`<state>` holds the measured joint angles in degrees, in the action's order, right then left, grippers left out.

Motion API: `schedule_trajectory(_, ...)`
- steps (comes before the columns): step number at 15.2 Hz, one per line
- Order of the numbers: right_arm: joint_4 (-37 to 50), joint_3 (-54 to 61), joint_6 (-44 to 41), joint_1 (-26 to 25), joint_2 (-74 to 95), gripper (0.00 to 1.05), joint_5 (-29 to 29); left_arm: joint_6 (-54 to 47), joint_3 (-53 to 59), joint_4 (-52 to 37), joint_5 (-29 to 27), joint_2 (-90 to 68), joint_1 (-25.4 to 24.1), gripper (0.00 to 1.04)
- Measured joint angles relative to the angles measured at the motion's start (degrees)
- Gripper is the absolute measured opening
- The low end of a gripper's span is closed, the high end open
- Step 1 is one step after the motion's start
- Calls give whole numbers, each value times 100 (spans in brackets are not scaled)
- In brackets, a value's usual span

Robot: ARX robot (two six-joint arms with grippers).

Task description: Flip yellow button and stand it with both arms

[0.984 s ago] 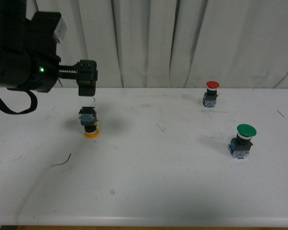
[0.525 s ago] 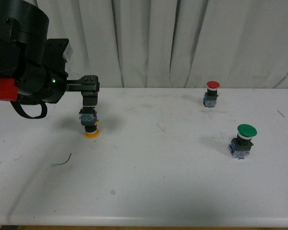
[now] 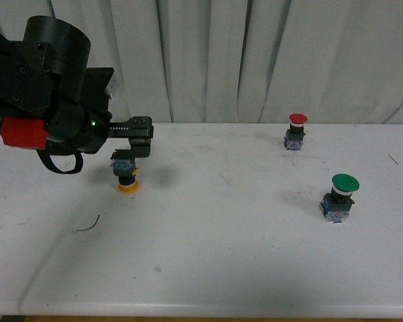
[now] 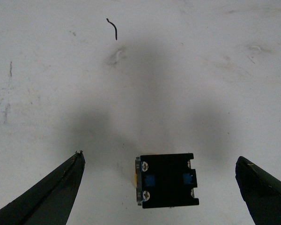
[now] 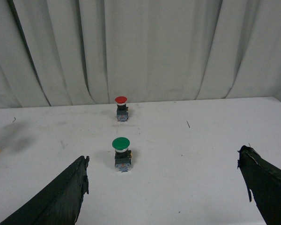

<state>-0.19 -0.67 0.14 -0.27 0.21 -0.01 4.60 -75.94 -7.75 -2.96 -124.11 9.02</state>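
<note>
Yellow-capped push button (image 3: 126,174) standing cap-down on white surface (image 3: 221,255); left arm's black fingers (image 4: 47,201) spread above it; right fingers (image 5: 56,199) likewise released.

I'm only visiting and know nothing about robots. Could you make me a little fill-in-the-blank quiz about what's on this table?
1. The yellow button stands upside down, resting on its yellow ____.
2. The left claw hangs above it with its jaws ____.
3. Of the red button and the green button, the ____ one stands closer to the curtain.
4. The number of buttons on the table is ____.

Missing words: cap; open; red; three.
</note>
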Motion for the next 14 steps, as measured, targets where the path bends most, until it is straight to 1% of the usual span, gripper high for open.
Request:
schedule_trajectory(3,0,0,0,0,0,98,0,-81,46,-286,31,-61,2,98)
schedule_trajectory(6,0,0,0,0,0,98,0,-170,140,-282,170,-175,2,98)
schedule_trajectory(12,0,0,0,0,0,98,0,-205,181,-273,238,-227,7,97)
schedule_trajectory(14,0,0,0,0,0,98,0,-201,181,-258,214,-229,17,77)
